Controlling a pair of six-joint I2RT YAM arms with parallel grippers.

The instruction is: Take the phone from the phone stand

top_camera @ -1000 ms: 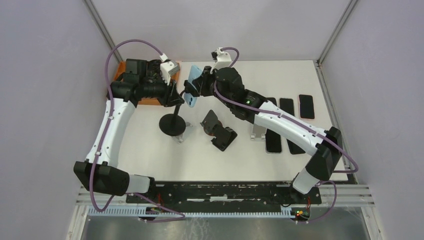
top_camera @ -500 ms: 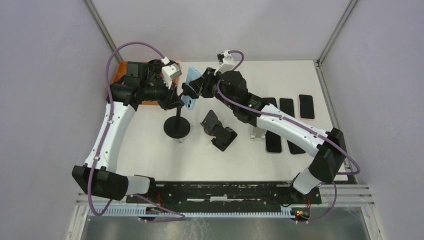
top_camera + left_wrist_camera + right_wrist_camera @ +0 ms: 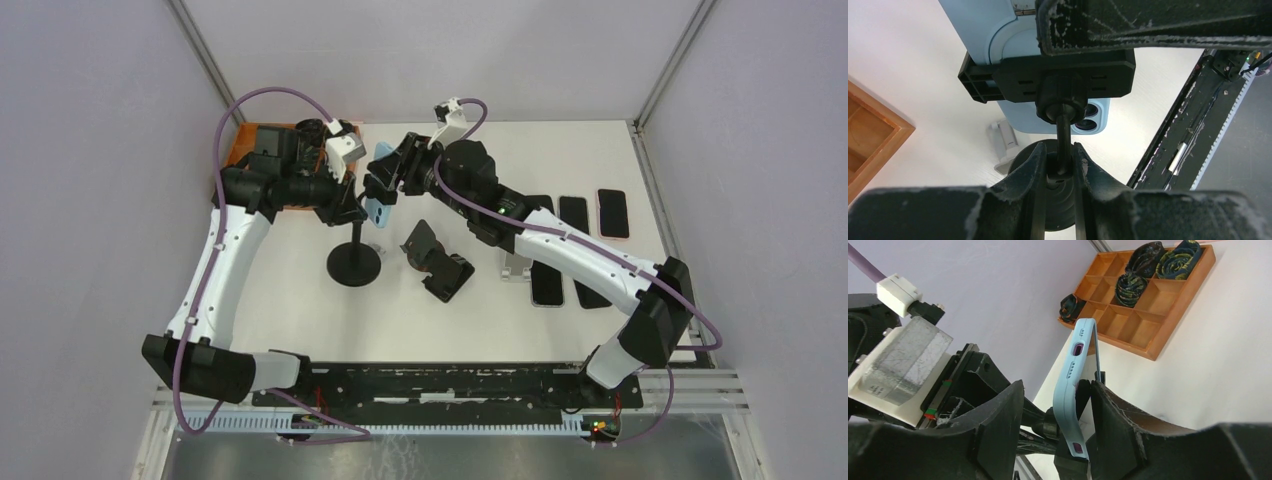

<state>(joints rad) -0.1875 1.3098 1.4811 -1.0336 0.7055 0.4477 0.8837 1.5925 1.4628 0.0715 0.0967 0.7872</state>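
A light blue phone (image 3: 377,211) sits clamped in a black phone stand (image 3: 354,266) with a round base and a thin post. My left gripper (image 3: 349,206) is shut on the post; the left wrist view shows both fingers pressed on the post (image 3: 1063,142), below the clamp (image 3: 1048,75) and the phone's back (image 3: 993,30). My right gripper (image 3: 383,184) is open and straddles the phone's top part. In the right wrist view the phone's edge (image 3: 1074,380) stands between the fingers (image 3: 1120,425), close to the right one, with a gap to the left one.
An orange wooden tray (image 3: 1148,335) of rolled ties stands at the back left. A second black stand (image 3: 437,262) lies right of the base. A white stand (image 3: 517,265) and several dark phones (image 3: 612,212) lie further right. A small grey stand (image 3: 1005,145) is beside the base.
The stand with the phone, held by my left gripper, has shifted a little nearer. My right gripper has opened and now straddles the phone's top part.
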